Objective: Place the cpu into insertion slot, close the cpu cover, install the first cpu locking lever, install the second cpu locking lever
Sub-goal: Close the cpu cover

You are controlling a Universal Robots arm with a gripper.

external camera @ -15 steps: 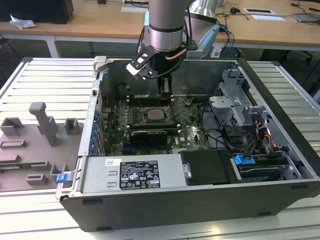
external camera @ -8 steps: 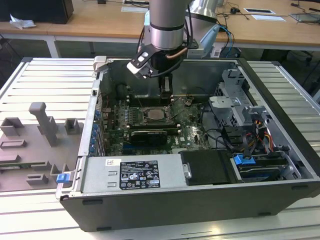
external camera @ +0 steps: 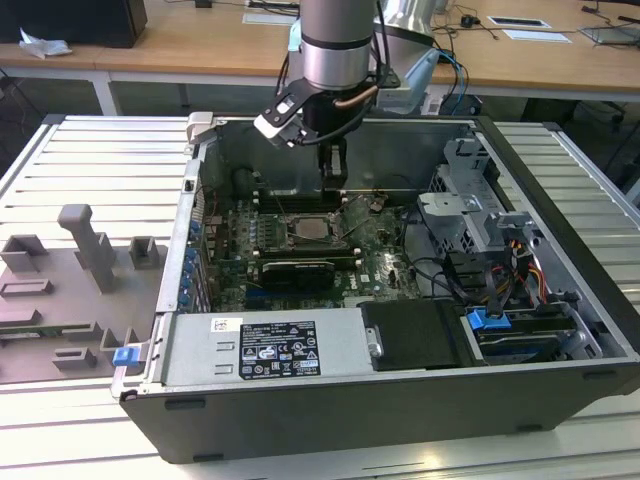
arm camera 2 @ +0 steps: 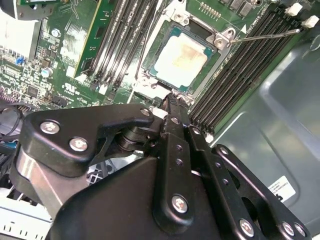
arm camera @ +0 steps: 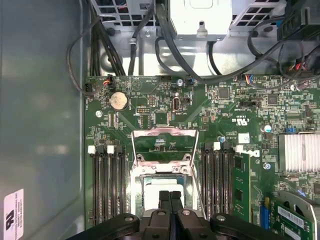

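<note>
Silvery cpu [arm camera 2: 180,59] sits in the insertion slot [arm camera 2: 218,40] beneath the closed, empty claw [arm camera: 170,196].

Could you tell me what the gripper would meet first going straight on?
The gripper would probably meet the cpu in the slot, near its edge, or the slot's rim; depth is unclear.

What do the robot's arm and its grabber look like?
The arm is a round silvery tube with a dark band. A copper-coloured cable loops under it. The gripper is black, built from chunky bars joined by shiny silver screws, and it ends in two thin black fingers.
</note>
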